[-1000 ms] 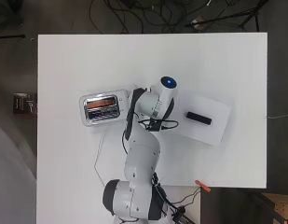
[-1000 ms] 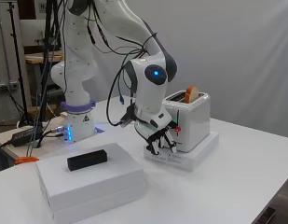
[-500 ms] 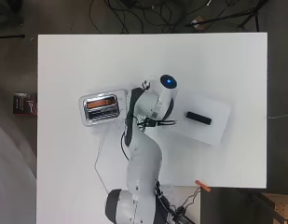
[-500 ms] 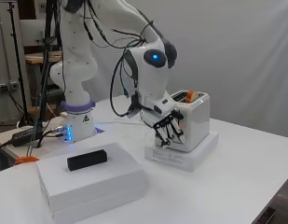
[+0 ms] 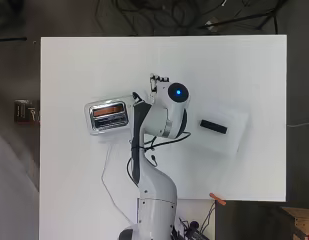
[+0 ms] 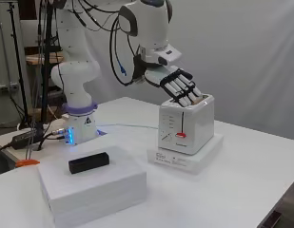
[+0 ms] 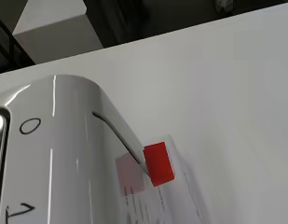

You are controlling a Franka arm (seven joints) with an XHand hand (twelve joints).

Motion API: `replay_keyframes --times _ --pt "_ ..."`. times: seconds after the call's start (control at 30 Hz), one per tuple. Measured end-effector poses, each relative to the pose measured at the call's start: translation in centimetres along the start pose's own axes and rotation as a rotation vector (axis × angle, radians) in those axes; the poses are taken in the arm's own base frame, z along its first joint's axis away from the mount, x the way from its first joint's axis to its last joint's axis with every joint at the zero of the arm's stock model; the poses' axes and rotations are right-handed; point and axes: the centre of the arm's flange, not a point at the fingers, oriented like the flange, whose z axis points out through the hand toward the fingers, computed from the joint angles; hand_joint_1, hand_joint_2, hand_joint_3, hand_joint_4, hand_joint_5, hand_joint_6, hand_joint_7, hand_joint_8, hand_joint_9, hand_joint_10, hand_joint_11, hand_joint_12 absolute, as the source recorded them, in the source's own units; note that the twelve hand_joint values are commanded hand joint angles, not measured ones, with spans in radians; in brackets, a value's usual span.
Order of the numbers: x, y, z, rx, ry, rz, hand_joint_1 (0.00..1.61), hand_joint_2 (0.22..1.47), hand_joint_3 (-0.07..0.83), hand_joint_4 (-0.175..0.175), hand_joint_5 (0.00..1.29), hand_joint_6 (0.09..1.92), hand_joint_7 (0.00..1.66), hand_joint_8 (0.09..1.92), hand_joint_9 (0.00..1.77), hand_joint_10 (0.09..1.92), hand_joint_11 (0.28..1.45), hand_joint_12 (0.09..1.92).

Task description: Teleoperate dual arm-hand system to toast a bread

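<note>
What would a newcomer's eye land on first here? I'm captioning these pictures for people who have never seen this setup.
The black and white hand, fingers straight, held up beside the white toaster at mid-table. Next, the toaster's red lever, low in the slot on its front, and the bread showing brown in the top slot from overhead. Then the black block lying on a white box apart from the toaster.

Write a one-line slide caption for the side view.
Robot hand with straight fingers hovers by the white toaster, whose red lever sits low, beside a black block on a white box.
</note>
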Motion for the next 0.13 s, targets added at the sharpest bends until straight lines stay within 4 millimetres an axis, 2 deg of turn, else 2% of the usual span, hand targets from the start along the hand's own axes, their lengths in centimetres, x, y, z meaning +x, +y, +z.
replay_keyframes --times 0.13 --pt "-0.81 -0.16 0.84 0.038 0.016 0.025 0.00 1.04 -0.003 0.015 0.28 0.09 0.33 0.09 0.43 0.09 0.39 0.09"
